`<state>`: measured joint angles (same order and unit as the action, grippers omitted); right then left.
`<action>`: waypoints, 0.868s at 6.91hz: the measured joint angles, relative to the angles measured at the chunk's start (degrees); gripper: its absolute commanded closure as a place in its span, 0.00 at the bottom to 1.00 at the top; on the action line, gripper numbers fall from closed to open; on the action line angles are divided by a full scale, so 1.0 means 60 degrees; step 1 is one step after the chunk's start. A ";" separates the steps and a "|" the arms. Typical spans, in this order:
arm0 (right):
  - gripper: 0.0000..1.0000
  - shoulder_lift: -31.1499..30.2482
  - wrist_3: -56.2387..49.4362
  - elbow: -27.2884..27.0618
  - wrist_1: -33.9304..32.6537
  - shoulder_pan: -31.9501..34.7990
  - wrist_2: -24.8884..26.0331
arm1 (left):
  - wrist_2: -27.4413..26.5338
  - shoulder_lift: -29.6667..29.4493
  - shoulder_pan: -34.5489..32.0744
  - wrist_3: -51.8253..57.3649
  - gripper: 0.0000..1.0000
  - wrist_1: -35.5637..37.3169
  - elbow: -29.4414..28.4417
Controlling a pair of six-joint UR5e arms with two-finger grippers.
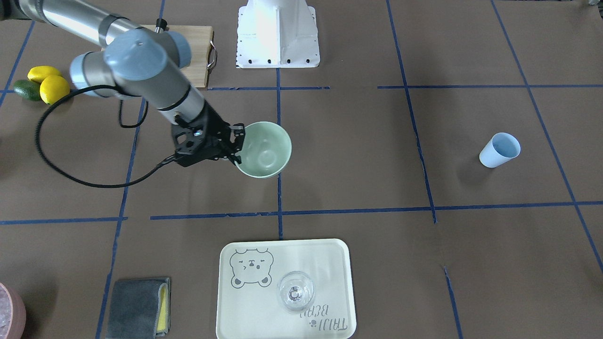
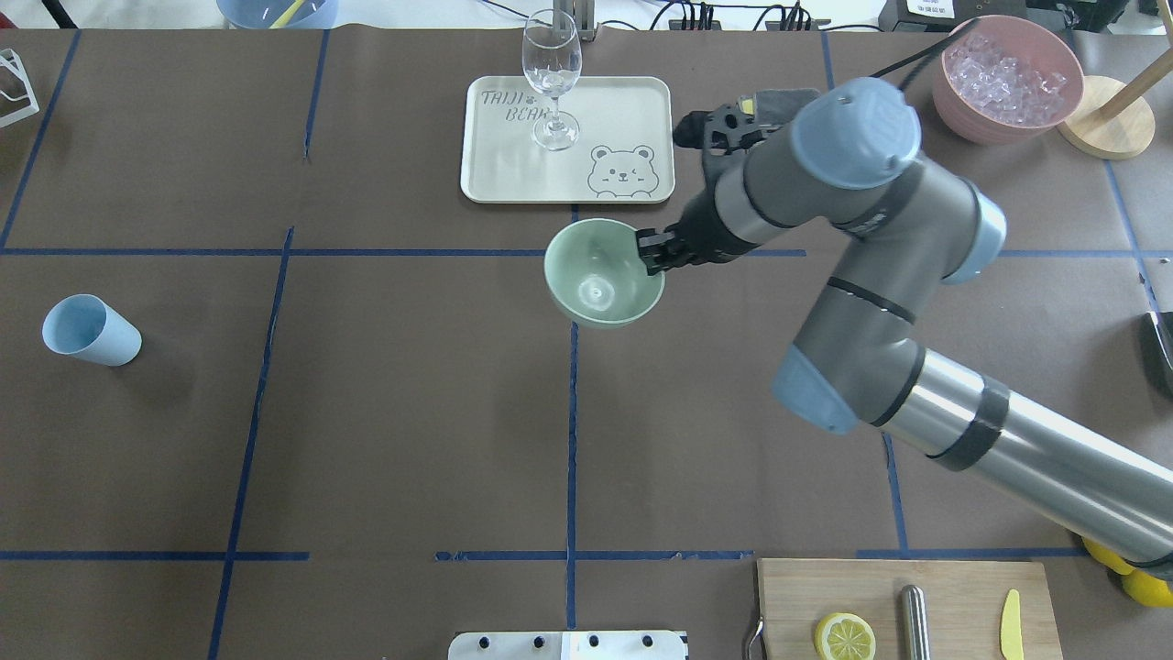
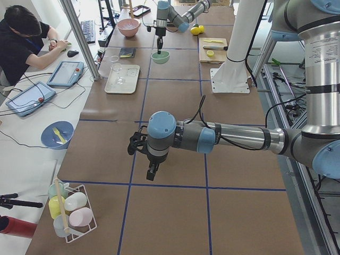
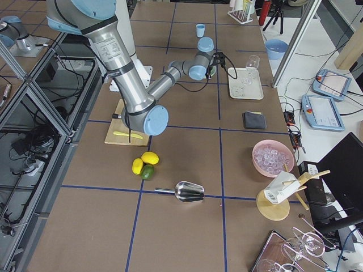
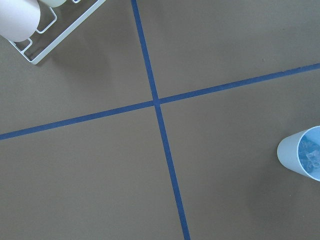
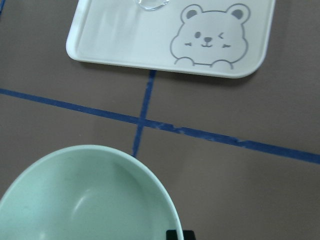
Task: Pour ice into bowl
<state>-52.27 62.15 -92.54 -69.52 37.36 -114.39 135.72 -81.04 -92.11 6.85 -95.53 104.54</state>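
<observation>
the bowl (image 2: 600, 289) near the tray (image 2: 495, 165) is empty, the right gripper (image 2: 649, 254) pinching its rim; the ice (image 5: 312, 157) sits unpoured in the cup (image 5: 287, 152), and whether the left gripper (image 3: 151, 174) is spread i cannot tell.

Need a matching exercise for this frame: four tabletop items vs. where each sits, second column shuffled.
1. bowl
2. wine glass
3. blue cup
4. pink container

a. standing on the tray
b. beside the wooden stand
c. rim held by the right gripper
d. alone, far on the robot's left

Pairs: 1-c, 2-a, 3-d, 4-b
</observation>
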 measured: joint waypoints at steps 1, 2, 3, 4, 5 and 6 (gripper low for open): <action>1.00 0.1079 0.0486 0.0658 -0.0707 -0.0630 0.0897 | 0.0006 0.0000 0.0000 0.0000 0.00 -0.0049 -0.0004; 1.00 0.2194 0.0977 0.1816 -0.0980 -0.1231 0.1736 | 0.0010 0.0000 0.0003 0.0000 0.00 -0.0076 -0.0005; 0.95 0.3050 0.1313 0.2915 -0.1048 -0.1694 0.2361 | 0.0011 0.0000 0.0009 0.0000 0.00 -0.0084 -0.0006; 0.43 0.3513 0.1534 0.3615 -0.1047 -0.2049 0.2836 | 0.0011 0.0000 0.0013 0.0000 0.00 -0.0087 -0.0006; 0.01 0.3698 0.1776 0.3942 -0.1027 -0.2282 0.3198 | 0.0011 0.0000 0.0013 0.0000 0.00 -0.0089 -0.0010; 0.00 0.3772 0.1970 0.4046 -0.1020 -0.2379 0.3362 | 0.0011 0.0000 0.0014 0.0000 0.00 -0.0089 -0.0025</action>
<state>-29.63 73.97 -68.26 -75.64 23.08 -94.22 135.79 -81.03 -92.02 6.85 -96.06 104.39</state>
